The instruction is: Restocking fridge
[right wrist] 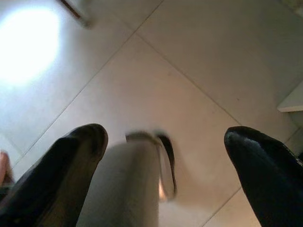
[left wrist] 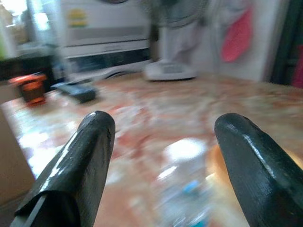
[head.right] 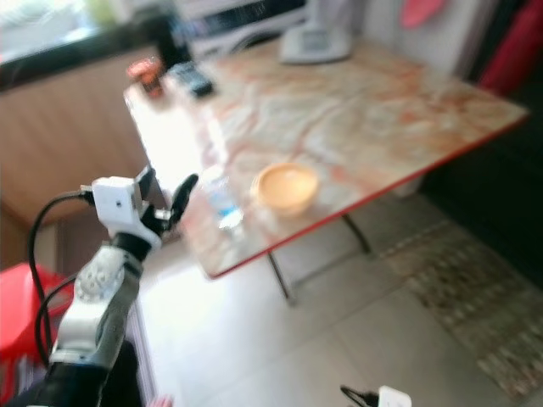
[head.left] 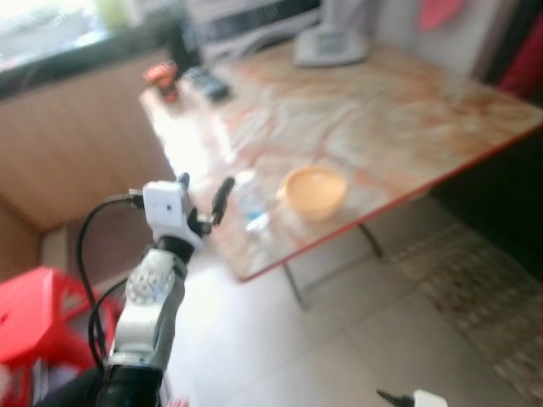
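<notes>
A clear water bottle with a blue label stands near the front edge of a marble-patterned table. Beside it on the right sits a yellow bowl. My left gripper is raised just left of the bottle, open, with nothing between its fingers. In the left wrist view the blurred bottle lies ahead between the two black fingers. My right gripper hangs low over the tiled floor, open; its wrist shows at the bottom edge.
At the table's far side are a white fan base, a dark remote and a small orange item. A red plastic stool stands at lower left. A patterned mat lies on the floor at right.
</notes>
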### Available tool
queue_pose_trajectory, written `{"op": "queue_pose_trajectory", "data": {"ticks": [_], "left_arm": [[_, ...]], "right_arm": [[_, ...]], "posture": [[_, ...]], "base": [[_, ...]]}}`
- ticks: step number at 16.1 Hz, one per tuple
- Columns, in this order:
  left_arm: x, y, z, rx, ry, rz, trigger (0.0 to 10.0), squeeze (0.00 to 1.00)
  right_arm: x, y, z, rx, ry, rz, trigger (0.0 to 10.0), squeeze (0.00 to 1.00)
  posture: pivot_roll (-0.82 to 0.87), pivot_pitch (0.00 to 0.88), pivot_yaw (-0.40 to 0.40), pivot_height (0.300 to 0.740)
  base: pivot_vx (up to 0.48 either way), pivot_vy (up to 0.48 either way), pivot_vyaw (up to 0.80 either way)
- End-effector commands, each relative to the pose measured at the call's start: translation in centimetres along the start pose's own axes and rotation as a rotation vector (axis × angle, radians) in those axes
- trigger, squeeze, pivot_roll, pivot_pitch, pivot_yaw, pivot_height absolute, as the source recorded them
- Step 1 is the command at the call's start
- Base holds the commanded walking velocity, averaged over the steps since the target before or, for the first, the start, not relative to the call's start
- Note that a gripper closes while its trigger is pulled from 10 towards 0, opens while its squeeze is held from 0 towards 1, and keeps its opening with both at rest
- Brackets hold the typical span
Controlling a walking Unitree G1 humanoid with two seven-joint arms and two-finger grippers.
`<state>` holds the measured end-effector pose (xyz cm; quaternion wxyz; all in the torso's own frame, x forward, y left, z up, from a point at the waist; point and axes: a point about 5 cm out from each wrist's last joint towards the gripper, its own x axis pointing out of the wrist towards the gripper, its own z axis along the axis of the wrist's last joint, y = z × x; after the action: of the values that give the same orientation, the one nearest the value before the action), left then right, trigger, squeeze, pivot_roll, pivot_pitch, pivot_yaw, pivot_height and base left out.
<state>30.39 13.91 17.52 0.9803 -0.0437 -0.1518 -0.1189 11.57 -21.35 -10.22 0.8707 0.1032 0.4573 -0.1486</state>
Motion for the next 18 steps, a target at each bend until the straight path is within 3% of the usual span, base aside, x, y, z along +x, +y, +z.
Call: {"op": "queue_pose_trajectory", "data": {"ticks": [1, 4, 6, 8, 11, 13, 15, 16, 18], "left_arm": [[0.3, -0.6, 0.6, -0.006, -0.02, -0.023, 10.0, 0.0], [0.2, -0.6, 0.9, -0.004, -0.028, -0.013, 10.0, 0.0], [0.1, -0.5, 1.4, 0.002, -0.048, 0.008, 10.0, 0.0], [0.4, -0.8, 2.3, -0.01, -0.078, -0.003, 10.0, 0.0], [0.7, -1.9, 3.4, -0.032, -0.101, -0.061, 10.0, 0.0], [0.5, -2.1, 4.1, -0.008, -0.122, -0.07, 10.0, 0.0], [1.3, -2.2, 6.0, 0.012, -0.124, -0.061, 10.0, 0.0], [2.2, -1.7, 7.0, 0.058, -0.06, -0.026, 10.0, 0.0], [3.0, -1.5, 7.1, 0.009, 0.133, -0.045, 10.0, 0.0]], "right_arm": [[-0.4, -0.6, -1.4, 0.001, 0.047, -0.017, 10.0, 0.0], [-0.4, -0.6, -1.3, -0.011, 0.041, -0.008, 10.0, 0.0], [-0.4, -0.6, -1.2, -0.07, 0.043, -0.003, 10.0, 0.0], [-0.4, -0.6, -1.2, -0.048, 0.042, -0.009, 10.0, 0.0], [-0.5, -0.5, -1.3, -0.013, 0.036, 0.001, 10.0, 0.0], [-0.5, -0.4, -1.4, -0.025, 0.042, 0.005, 10.0, 0.0], [-0.5, -0.4, -1.5, -0.02, 0.044, 0.006, 10.0, 0.0], [-0.4, -0.3, -1.5, -0.041, 0.063, 0.009, 10.0, 0.0], [-0.4, -0.2, -1.5, -0.036, 0.063, 0.017, 10.0, 0.0]], "posture": [[0.03, 0.081, 0.102, 0.74], [0.04, 0.088, 0.096, 0.74], [0.04, 0.091, 0.091, 0.74], [0.05, 0.086, 0.091, 0.74], [0.04, 0.077, 0.094, 0.74], [0.05, 0.076, 0.096, 0.74], [0.06, 0.079, 0.092, 0.74], [0.08, 0.078, 0.089, 0.74], [0.09, 0.073, 0.091, 0.74]], "base": [[0.296, 0.0, 0.0], [0.294, 0.0, 0.0], [0.292, 0.0, 0.28], [0.0, 0.0, 0.74], [0.0, 0.0, 0.0], [0.0, 0.0, 0.0], [0.0, 0.0, 0.0], [0.0, 0.0, 0.0], [0.0, 0.0, 0.0]]}}
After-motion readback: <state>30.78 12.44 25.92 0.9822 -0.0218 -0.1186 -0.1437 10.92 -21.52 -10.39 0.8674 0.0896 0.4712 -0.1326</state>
